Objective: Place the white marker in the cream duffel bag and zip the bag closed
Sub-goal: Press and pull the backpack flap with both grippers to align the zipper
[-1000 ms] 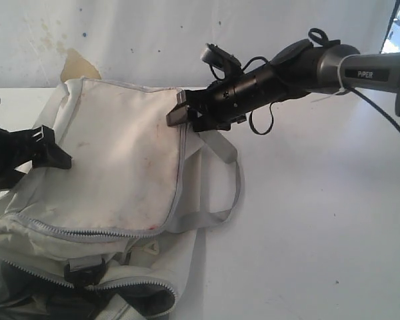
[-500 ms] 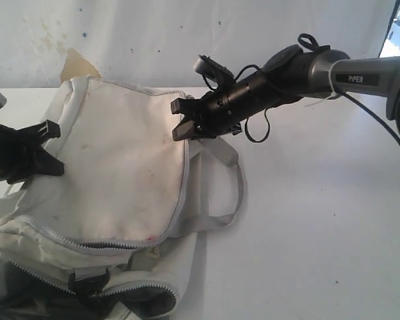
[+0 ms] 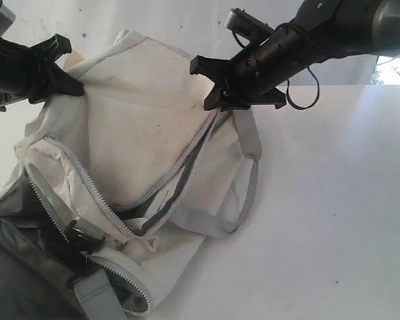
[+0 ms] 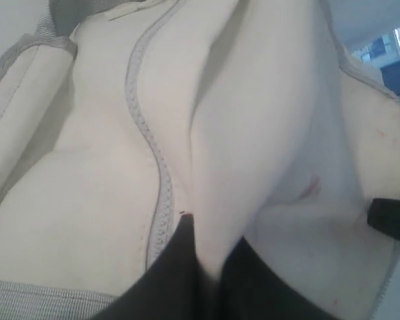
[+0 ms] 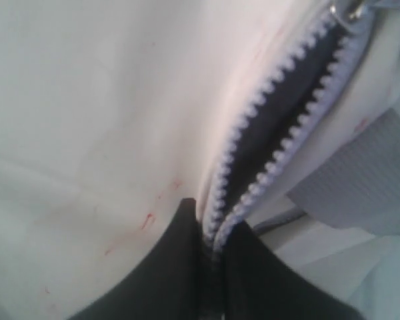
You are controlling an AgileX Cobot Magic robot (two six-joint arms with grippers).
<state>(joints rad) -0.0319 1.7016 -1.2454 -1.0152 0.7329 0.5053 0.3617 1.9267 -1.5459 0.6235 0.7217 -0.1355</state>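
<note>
- One cream duffel bag (image 3: 140, 127) hangs between two grippers, its upper edge clear of the white table (image 3: 333, 200) and its lower part slumped well below both sets of fingers.
- The left gripper (image 3: 65, 67) has its two black fingers (image 4: 177, 267) pressed together on a fold of cream cloth. A grey zipper seam (image 4: 157, 173) runs away just beside one fingertip.
- The right gripper (image 3: 205, 85) pinches the bag's edge at an open zipper (image 5: 273, 140). Its fingers (image 5: 180, 253) are nearly touching, with both rows of teeth gathered between them.
- A metal zipper pull (image 5: 343, 13) sits at the far end of that gap, well apart from the right fingertips.
- Faint reddish marks (image 5: 147, 220) lie just beside one right finger.
- In the exterior view, two toothed zipper runs are counted. One leads down from the right fingers, and the other (image 3: 120, 273) edges the gaping grey-lined mouth far below.
- One black buckle (image 3: 83, 233) sits near that mouth, and one grey strap loop (image 3: 250, 173) hangs below the right fingers.
- Bare table spreads wide on the outer side of the right gripper.
- The white marker cannot be made out in any view.
</note>
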